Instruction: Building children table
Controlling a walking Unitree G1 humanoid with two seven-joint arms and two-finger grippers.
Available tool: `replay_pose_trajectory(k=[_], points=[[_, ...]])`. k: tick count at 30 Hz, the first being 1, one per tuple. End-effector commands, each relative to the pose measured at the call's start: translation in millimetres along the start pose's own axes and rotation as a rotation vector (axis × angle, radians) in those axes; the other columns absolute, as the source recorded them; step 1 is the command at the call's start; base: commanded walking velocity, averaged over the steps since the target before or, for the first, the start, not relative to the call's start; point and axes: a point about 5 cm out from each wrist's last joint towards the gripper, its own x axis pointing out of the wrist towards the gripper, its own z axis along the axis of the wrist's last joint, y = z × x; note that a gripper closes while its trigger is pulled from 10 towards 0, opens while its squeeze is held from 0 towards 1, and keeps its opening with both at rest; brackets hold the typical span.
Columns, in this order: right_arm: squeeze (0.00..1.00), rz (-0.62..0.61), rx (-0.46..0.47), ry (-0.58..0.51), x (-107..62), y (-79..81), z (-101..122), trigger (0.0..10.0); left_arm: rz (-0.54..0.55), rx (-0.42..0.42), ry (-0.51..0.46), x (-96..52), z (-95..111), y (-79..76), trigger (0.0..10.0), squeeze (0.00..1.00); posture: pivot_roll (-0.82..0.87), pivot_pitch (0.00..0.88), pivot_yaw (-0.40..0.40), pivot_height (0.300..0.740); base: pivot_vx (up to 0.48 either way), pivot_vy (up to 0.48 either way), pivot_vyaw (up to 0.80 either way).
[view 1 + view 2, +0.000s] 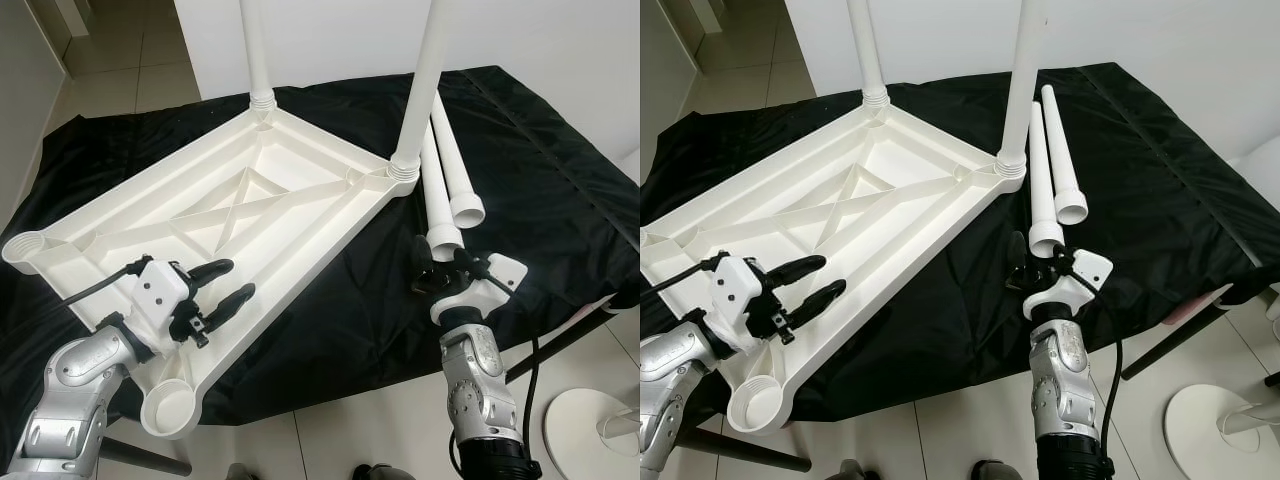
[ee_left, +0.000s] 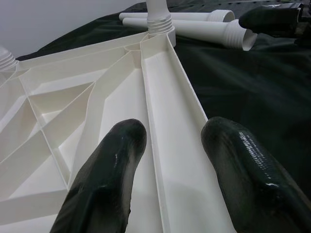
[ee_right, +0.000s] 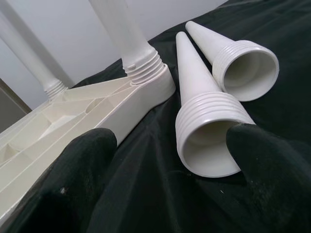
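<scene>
The white plastic table top lies upside down on a black cloth that covers the work surface. Two white legs are screwed upright into the two corner sockets on the far side of the table top. The two near corner sockets hold no legs. Two loose legs lie side by side on the cloth, just beside the right-hand upright leg, with their threaded open ends toward the robot. The left gripper hovers over the near long rim of the table top, its two black fingers spread apart and grasping nothing. The right gripper sits at the open end of the nearer loose leg. Its fingers are parted, with one at the rim of the threaded mouth and the other out over the cloth; nothing is clamped between them. Pale floor tiles show below the cloth edge.
</scene>
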Motion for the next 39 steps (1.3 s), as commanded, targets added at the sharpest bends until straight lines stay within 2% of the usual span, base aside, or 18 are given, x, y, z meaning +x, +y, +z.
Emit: replay_pose_trajectory(k=[1, 10, 11, 14, 18, 28, 31, 32, 35, 38, 39], points=[[0.0, -0.01, 0.018, 0.03, -1.2, 0.4, -6, 10.0, 0.025, 0.019, 0.017, -2.1, -1, 3.2, 10.0, 0.0, -0.01, 0.123, 0.067, 0.74, 0.0, 0.0, 0.0], [0.0, -0.02, 0.064, 0.041, 11.1, 1.5, -6, 10.0, 0.014, 0.015, 0.012, 0.4, 1, 2.6, 10.0, 0.0, -0.01, 0.126, 0.074, 0.74, 0.0, 0.0, 0.0], [0.0, -0.003, 0.052, 0.033, 22.5, 2.1, -1, 10.0, 0.006, 0.021, 0.003, 3.9, 2, 0.5, 10.0, 0.0, -0.02, 0.128, 0.074, 0.74, 0.0, 0.0, 0.0], [0.0, 0.004, 0.047, 0.028, 26.9, 1.9, 1, 10.0, 0.008, 0.025, -0.001, 5.5, 3, 0.4, 10.0, 0.0, -0.02, 0.128, 0.073, 0.74, 0.0, 0.0, 0.0], [0.0, 0.031, 0.038, 0.024, 41.0, 4.0, 7, 10.0, 0.006, 0.032, -0.014, 9.0, 7, -1.0, 10.0, 0.0, -0.02, 0.127, 0.071, 0.74, 0.0, 0.0, 0.0], [0.0, 0.062, 0.016, 0.032, 56.8, 9.2, 12, 10.0, 0.003, 0.045, -0.044, 14.9, 14, -4.0, 10.0, 0.0, -0.02, 0.124, 0.062, 0.74, 0.0, 0.0, 0.0], [0.0, 0.073, -0.051, 0.087, 66.5, 10.4, 7, 10.0, 0.004, 0.054, -0.058, 18.1, 17, -4.0, 10.0, 0.0, -0.02, 0.124, 0.059, 0.74, 0.0, 0.0, 0.0], [0.0, 0.073, -0.051, 0.087, 66.5, 10.4, 7, 10.0, 0.004, 0.054, -0.058, 18.1, 17, -4.0, 10.0, 0.0, -0.02, 0.124, 0.059, 0.74, 0.0, 0.0, 0.0], [0.0, 0.046, -0.136, 0.143, 69.9, 6.4, -1, 10.0, 0.008, 0.059, -0.061, 18.6, 18, -3.7, 10.0, 0.0, -0.02, 0.124, 0.057, 0.74, 0.0, 0.0, 0.0], [0.0, 0.032, -0.141, 0.152, 71.1, 3.2, -4, 10.0, 0.009, 0.063, -0.063, 19.1, 19, -4.2, 10.0, 0.0, -0.02, 0.124, 0.056, 0.74, 0.0, 0.0, 0.0], [0.0, 0.032, -0.14, 0.141, 71.5, 2.3, -3, 1.6, 0.01, 0.066, -0.063, 19.3, 19, -4.7, 10.0, 0.0, -0.02, 0.123, 0.053, 0.74, 0.0, 0.0, 0.0]])
